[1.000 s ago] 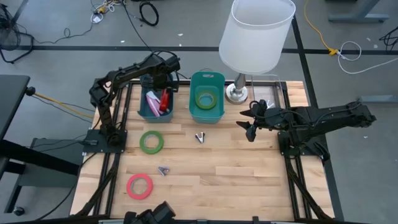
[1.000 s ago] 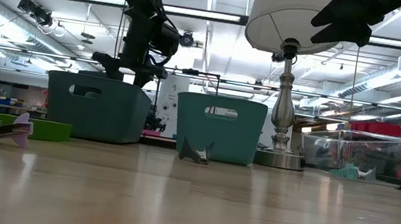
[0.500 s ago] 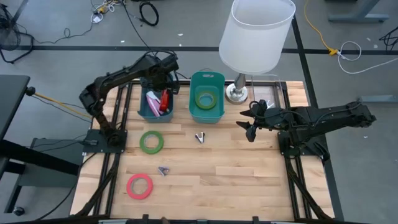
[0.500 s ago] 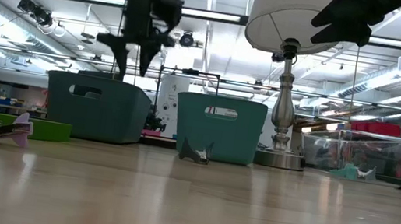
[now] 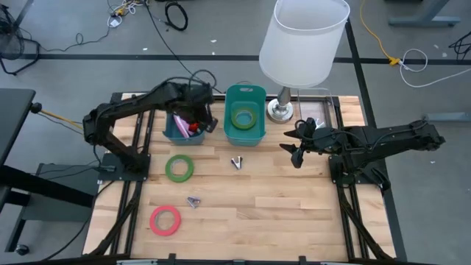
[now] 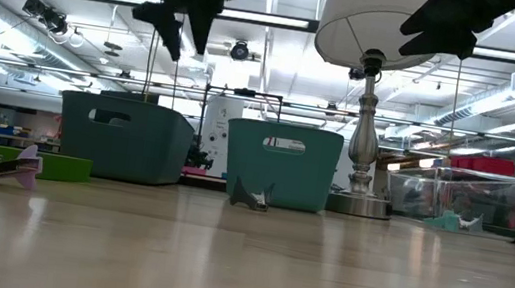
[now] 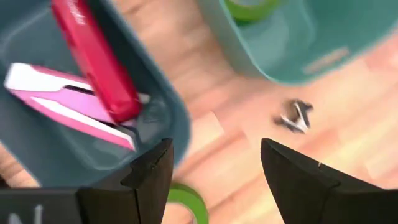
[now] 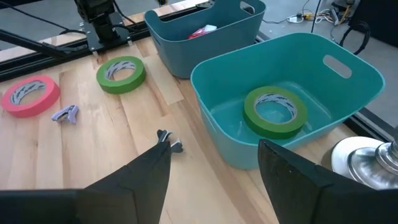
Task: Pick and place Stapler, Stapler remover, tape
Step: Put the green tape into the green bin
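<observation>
In the left bin [image 5: 179, 131], staplers [image 5: 190, 125] half hidden by arm.

Robotics lab, ceiling strip lights [image 6: 285, 22], floor cables [image 5: 173, 13], wood bench [image 5: 265, 206]

Left gripper [image 5: 205, 121] hovers over stapler bin [image 5: 173, 132].

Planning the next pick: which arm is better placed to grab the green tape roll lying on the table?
Left, probably. The left gripper hangs open above the blue bin, close to the green tape roll. The right gripper waits across the table, beside the lamp.
</observation>
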Controlling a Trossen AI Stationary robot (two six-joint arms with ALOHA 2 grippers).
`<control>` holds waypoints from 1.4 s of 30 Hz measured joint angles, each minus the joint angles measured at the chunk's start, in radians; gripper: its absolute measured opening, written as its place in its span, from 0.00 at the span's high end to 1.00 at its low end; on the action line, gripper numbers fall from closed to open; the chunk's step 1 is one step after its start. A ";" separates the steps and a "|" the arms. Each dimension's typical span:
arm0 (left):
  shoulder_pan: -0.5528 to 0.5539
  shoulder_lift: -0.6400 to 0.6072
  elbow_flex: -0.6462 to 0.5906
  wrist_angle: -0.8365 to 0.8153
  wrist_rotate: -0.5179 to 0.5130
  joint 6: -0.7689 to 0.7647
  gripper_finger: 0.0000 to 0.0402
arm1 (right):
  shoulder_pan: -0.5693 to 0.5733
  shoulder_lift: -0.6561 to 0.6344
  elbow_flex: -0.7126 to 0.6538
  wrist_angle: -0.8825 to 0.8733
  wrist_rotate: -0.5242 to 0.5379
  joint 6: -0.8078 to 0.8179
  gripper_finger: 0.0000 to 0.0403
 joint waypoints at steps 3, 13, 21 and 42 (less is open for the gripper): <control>-0.076 -0.005 0.000 -0.001 0.000 -0.008 0.39 | 0.000 0.000 0.000 0.000 0.000 0.000 0.41; -0.221 -0.004 0.000 -0.038 -0.131 -0.252 0.39 | 0.000 0.000 0.000 0.001 -0.072 -0.001 0.41; -0.229 -0.004 0.000 -0.055 -0.059 -0.297 0.39 | 0.000 0.000 0.000 0.001 -0.129 -0.004 0.41; -0.592 -0.002 0.000 -0.124 -0.057 -0.030 0.39 | 0.000 0.000 0.000 0.001 -0.129 -0.049 0.41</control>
